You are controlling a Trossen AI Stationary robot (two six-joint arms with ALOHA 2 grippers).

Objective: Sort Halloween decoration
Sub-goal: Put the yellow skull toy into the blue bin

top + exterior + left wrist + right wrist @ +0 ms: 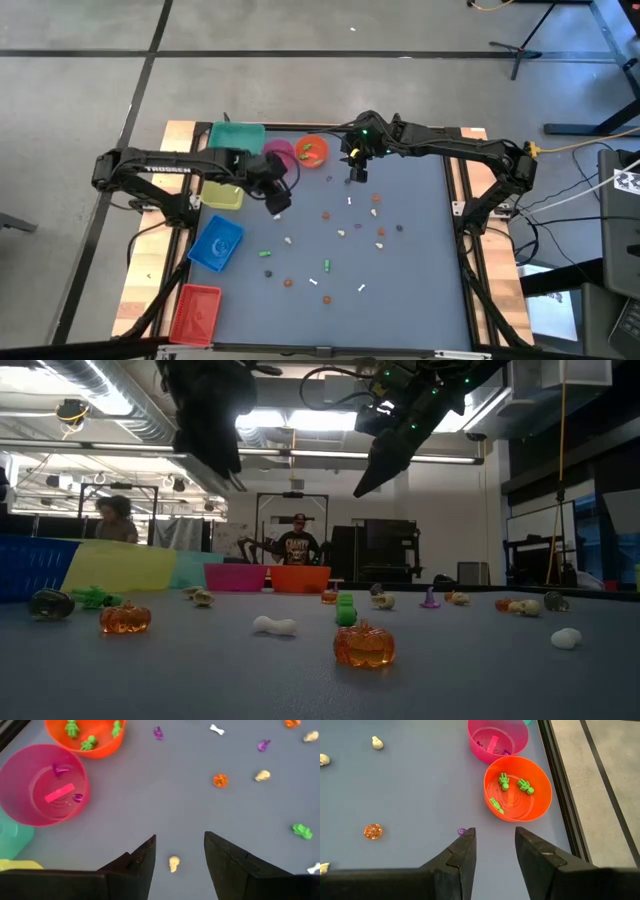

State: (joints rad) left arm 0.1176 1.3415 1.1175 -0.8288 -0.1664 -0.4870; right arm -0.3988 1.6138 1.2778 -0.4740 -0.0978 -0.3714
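Left wrist view shows a cream skull trinket [173, 864] lying on the grey bench [165, 795] right between the tips of my left gripper [180, 851]; its jaws are spread, grasping nothing, not touching the skull. Ahead of that gripper lie an orange pumpkin [220, 780], another cream skull [262, 775], a white bone [216, 729] and purple hats [158, 733]; a green figure [302, 831] sits off to one side. My right gripper [494, 841] is also parted and empty, hanging above the bench with a small purple piece [462, 831] just beside one fingertip, half hidden by it. Directly beyond it stands the orange bowl [540, 805] with three green figures [504, 781], then the pink bowl [480, 750], whose contents are hard to make out. Trinkets' edges are too small to read finely.
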